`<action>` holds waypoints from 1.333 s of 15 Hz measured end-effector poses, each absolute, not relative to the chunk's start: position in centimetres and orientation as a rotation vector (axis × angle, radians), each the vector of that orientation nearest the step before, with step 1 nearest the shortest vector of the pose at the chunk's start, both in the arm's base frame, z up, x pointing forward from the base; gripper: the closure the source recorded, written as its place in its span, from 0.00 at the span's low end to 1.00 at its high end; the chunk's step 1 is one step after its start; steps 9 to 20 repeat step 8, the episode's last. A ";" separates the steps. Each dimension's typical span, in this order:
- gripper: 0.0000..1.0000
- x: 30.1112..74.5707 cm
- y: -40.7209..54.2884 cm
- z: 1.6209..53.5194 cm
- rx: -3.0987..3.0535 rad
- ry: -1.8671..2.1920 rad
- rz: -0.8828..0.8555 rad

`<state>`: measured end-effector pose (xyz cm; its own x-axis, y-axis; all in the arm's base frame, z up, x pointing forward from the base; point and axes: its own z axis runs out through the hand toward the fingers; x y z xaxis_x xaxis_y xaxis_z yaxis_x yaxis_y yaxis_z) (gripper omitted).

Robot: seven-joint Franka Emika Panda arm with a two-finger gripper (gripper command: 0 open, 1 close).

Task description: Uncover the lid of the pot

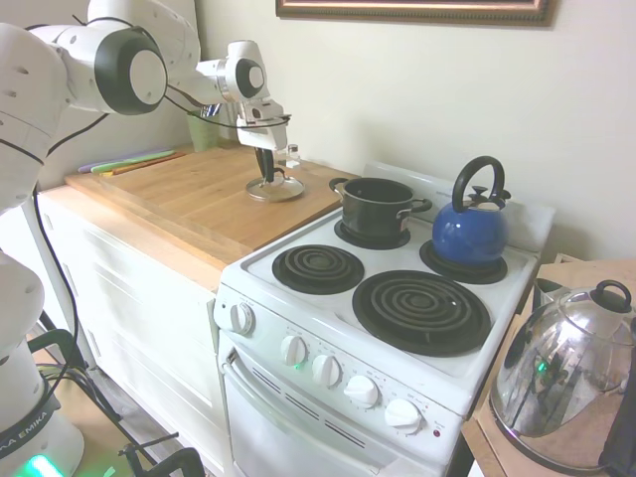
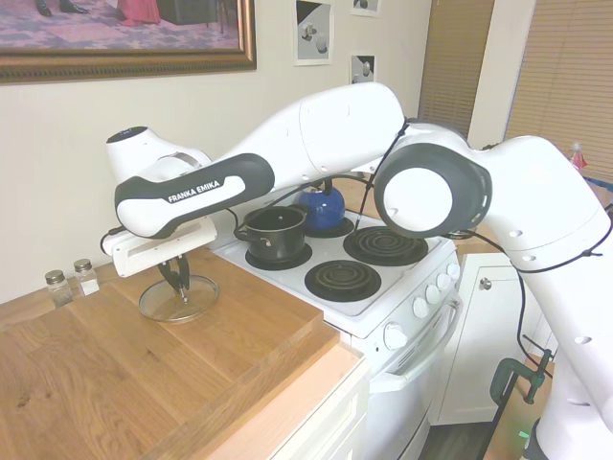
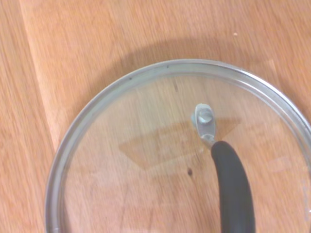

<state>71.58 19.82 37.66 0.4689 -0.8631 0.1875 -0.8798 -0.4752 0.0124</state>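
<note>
First exterior view – lid: you see the lid (image 1: 275, 188) lying flat on the wooden bench (image 1: 189, 194), off the pot and just left of the stove, toward its back.
First exterior view – gripper: your gripper (image 1: 265, 179) stands straight over the lid, its fingers down at the black loop handle; you cannot tell from here whether they clasp it.
First exterior view – pot: the pot (image 1: 377, 206) sits uncovered on a rear burner of the stove, next to the blue kettle (image 1: 470, 227).
Second exterior view – lid: the lid (image 2: 177, 297) rests flat on the bench (image 2: 144, 364), between the stove (image 2: 354, 278) and the two small shakers (image 2: 72, 279).
Second exterior view – gripper: the gripper (image 2: 176, 278) points down onto the lid's centre; its grip is hidden.
Wrist view – lid: glass, metal rim and black handle (image 3: 234, 187) of the lid (image 3: 146, 160) over wood grain.
</note>
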 end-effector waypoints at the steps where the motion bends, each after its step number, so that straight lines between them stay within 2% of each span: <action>1: 0.00 71.6 19.8 37.6 2.600 -1.550 0.232; 8: 0.00 72.5 17.8 40.8 2.655 -1.624 0.215; 20: 0.00 72.5 17.8 40.8 2.655 -1.624 0.215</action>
